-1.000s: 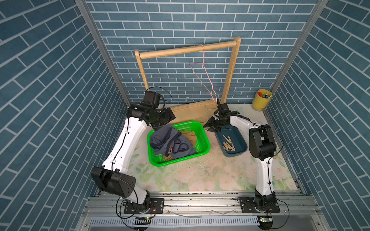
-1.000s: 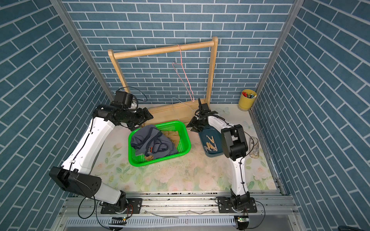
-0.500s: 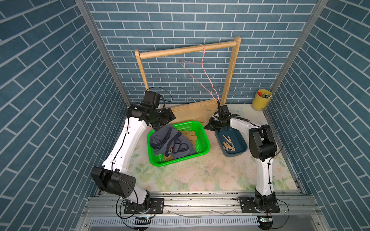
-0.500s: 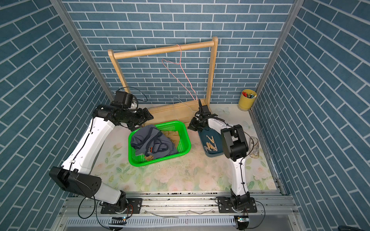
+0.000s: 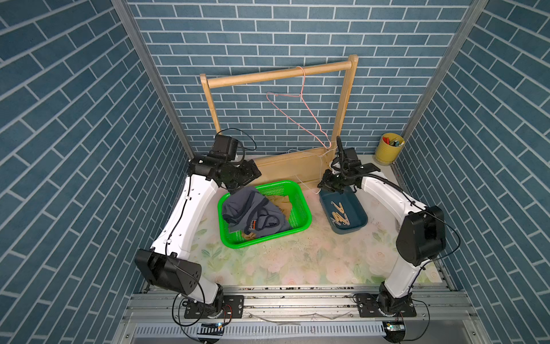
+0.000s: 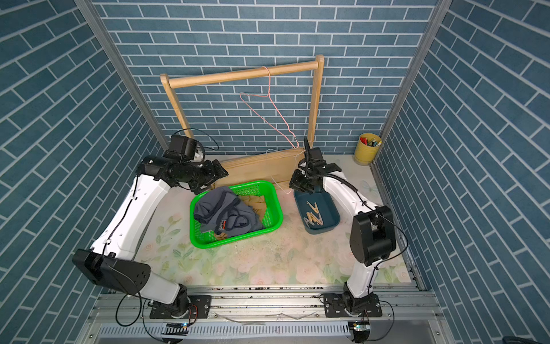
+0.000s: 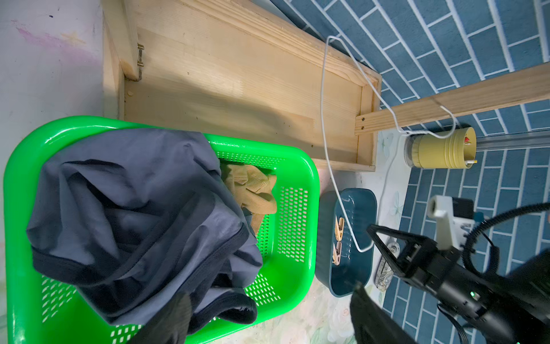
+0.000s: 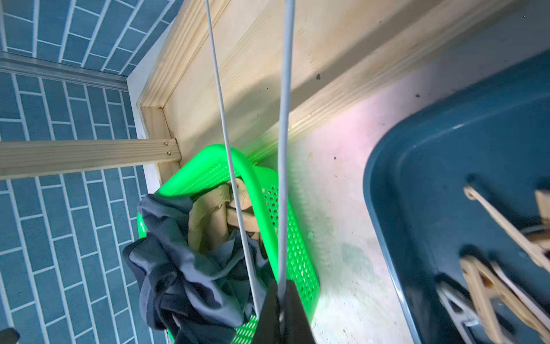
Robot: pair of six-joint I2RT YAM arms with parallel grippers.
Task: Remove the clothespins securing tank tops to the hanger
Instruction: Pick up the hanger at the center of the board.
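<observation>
**Q:** Where are your clothespins and tops?

**A:** Your clothespins (image 5: 339, 215) lie overlapping in the blue tray (image 5: 345, 231), too tangled to count. In the green basket (image 5: 306, 208), the grey-blue tank top (image 5: 253, 208) buries most of the tan tank top (image 5: 283, 204).

**Q:** And your grippers?

**A:** Your right gripper (image 8: 281, 287) is pinched on the white hanger (image 8: 284, 149) wire, by the tray's far end. The frame edge cuts off its fingers. Your left gripper (image 7: 269, 293) stands spread above the basket's back corner, its fingers blurred.
</observation>
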